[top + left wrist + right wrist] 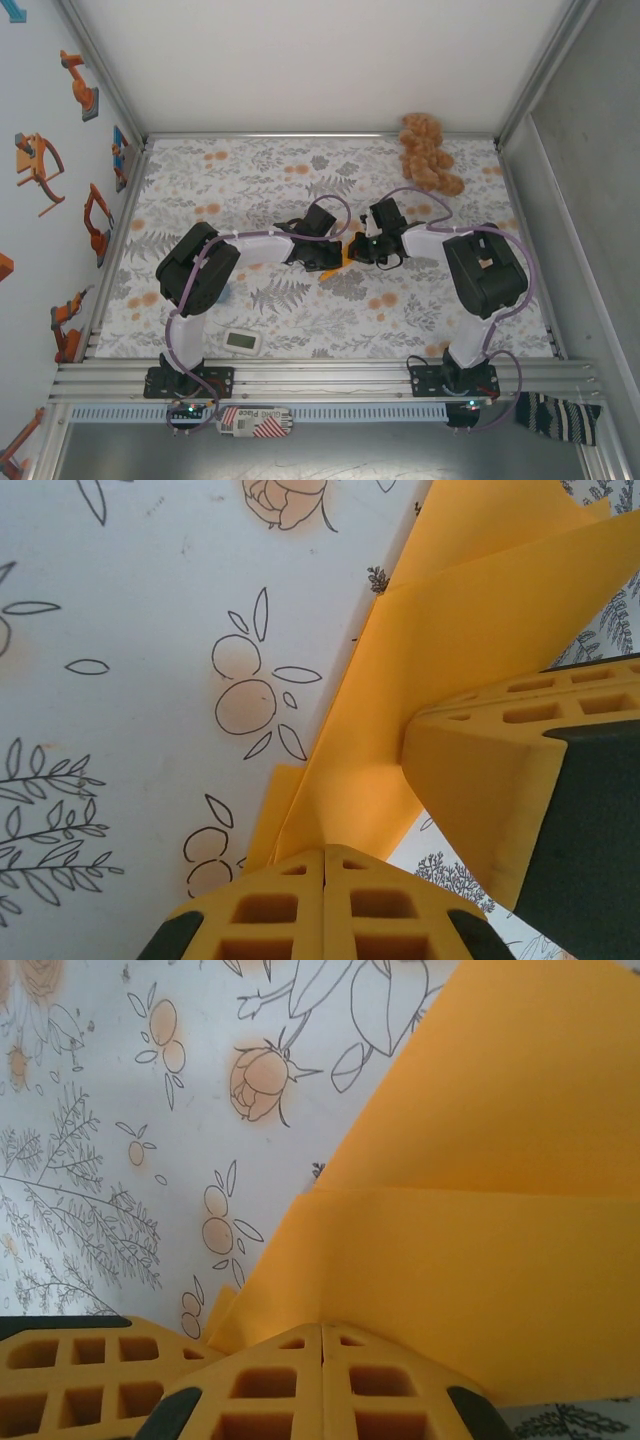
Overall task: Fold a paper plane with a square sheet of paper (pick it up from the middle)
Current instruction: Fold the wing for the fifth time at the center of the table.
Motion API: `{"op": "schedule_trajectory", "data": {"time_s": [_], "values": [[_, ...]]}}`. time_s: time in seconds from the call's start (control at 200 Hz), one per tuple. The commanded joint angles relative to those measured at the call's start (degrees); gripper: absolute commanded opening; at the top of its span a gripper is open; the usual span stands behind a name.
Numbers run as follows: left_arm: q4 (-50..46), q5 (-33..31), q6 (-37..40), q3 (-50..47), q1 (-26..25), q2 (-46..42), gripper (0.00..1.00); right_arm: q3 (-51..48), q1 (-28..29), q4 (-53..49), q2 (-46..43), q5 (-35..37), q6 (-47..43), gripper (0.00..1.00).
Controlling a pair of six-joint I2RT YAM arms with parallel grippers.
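Down at the near edge, a small red and white label (250,420) hangs on the metal rail (320,378). Its writing seems to say "Quad Place", but it is tiny and hard to read. A striped cloth (560,416) lies off to the right of it. The two arm bases are bolted to the rail. A little white gadget (243,341) sits on the table (250,180) just past the left base.

Both arms rise up, bend at the elbow and reach toward the middle of the flower cloth (440,300), so the claws meet tip to tip. The orange paper (346,258) is right between them, lifted a bit off the cloth.

The left claw (325,865) is closed tight on one bottom corner of the paper. The right claw (322,1345) is closed tight on another edge, just beside the left one. The paper is folded, with layers on top of each other and a straight crease across it. It fans up and away from both claws.

Far back on the right, a lumpy brown plush toy (428,150) rests by the back wall, well apart from the claws.
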Motion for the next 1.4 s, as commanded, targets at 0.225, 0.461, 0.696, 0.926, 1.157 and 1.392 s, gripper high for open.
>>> {"op": "schedule_trajectory", "data": {"time_s": [0.225, 0.461, 0.696, 0.926, 1.157, 1.392], "values": [[-5.59, -1.33, 0.44, -0.83, 0.11, 1.66, 0.06, 1.72, 0.31, -3.08, 3.70, 4.04, 0.38, 0.00], [-2.78, 2.48, 2.53, 1.23, 0.34, -4.89, 0.10, 1.83, 0.26, -4.58, 5.05, 4.36, -0.95, 0.00], [-0.22, 5.85, 1.53, 0.50, 0.24, -3.76, 0.10, 2.14, 0.26, -5.50, 6.66, 4.07, -1.69, 0.00], [-0.96, 4.08, 1.61, 1.77, 0.66, -1.00, 0.09, 2.14, 0.18, -6.43, 7.66, 4.20, -2.48, 0.00], [-0.99, 4.04, 2.39, 3.02, 1.72, -0.25, 0.09, 2.04, 0.17, -6.90, 7.80, 4.25, -3.13, 0.00], [-1.95, 5.16, 2.84, 4.74, 2.24, 2.47, 0.09, 2.22, 0.17, -6.75, 7.62, 3.87, -3.31, 0.00]]}}
